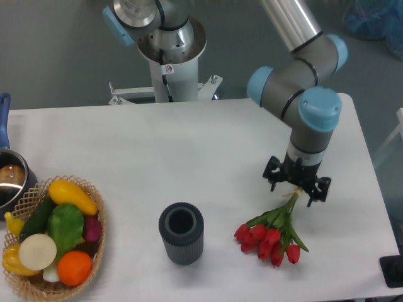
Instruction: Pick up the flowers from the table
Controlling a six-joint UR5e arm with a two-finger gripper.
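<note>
The gripper (296,187) hangs over the upper end of the flowers' stems, on the right part of the table (208,145). It is black, w/ small prongs at both sides; seen from above, the fingertips show on either side of the wrist, so I can tell that the jaws are wide open and hold nothing. The stem ends go under the gripper body.

The flowers (272,233) lie flat on the table, tilted: red, smooth oval tulip heads at lower left, thin green stems and pointed leaves going up-right to the gripper. A pale tie is around the stems, just below the gripper.

The table is white, matte, w/ a rounded corner at the right back. Left of the flowers, apart from them, stands a dark grey cylinder (181,233), ribbed outside and hollow. At the far left is a woven wicker basket (94,207) w/ glossy vegetables inside. Beside it, at the edge, a metal pot (11,179) w/ a blue handle.
</note>
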